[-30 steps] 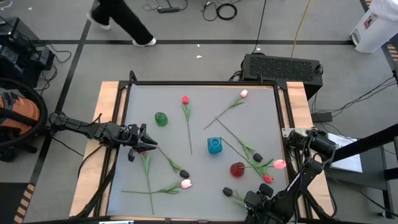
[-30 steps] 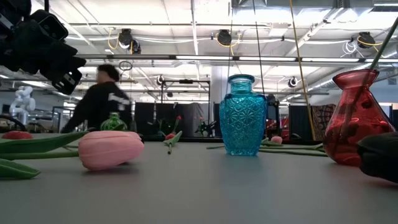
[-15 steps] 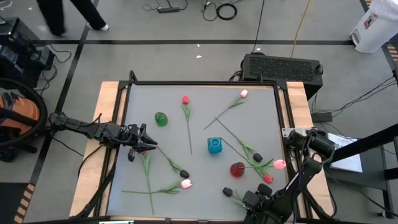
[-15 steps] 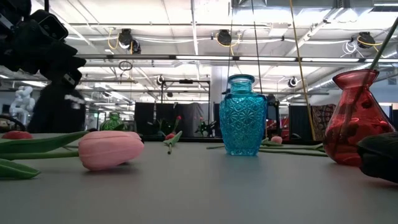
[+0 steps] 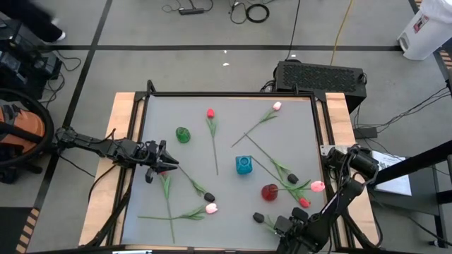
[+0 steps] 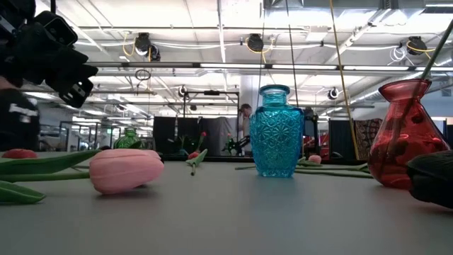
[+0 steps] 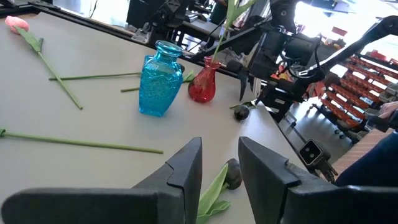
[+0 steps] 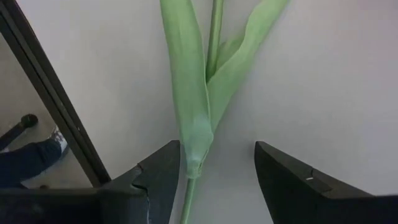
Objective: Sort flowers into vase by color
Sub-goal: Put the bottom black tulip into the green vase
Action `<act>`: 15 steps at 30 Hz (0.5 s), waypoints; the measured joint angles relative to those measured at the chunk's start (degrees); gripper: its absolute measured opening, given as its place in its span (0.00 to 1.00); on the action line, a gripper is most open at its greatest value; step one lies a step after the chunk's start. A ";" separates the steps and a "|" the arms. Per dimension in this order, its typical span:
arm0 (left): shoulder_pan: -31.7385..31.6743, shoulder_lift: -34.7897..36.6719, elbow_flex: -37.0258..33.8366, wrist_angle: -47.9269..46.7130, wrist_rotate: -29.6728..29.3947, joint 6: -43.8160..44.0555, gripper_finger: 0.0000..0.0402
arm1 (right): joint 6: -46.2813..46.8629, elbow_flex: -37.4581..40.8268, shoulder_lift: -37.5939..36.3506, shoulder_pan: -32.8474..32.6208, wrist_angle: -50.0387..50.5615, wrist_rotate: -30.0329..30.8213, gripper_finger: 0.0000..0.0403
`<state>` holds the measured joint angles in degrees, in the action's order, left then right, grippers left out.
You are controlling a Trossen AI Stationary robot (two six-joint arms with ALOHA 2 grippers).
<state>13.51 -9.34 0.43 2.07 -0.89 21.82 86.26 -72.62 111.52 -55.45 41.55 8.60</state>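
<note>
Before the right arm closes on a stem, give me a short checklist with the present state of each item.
1. Right gripper open: ok, both fingers stand apart.
2. Stem between its fingers: ok, a green stem and leaves run through the gap in the right wrist view.
3. Which colour that flower is: cannot tell, its head is out of the right wrist view.
4. Vases upright and free: ok, the green vase, blue vase and red vase all stand; the red vase already holds a stem.
5. Left gripper out of the way: ok, it sits open at the table's left side, over another flower's head.
</note>
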 joint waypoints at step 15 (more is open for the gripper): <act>-0.01 0.00 -0.01 0.00 0.00 0.00 0.28 | -0.01 0.00 0.42 0.01 0.13 -1.48 0.27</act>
<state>13.51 -9.34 0.43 2.07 -0.89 21.82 86.26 -72.62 111.94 -55.44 41.67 7.11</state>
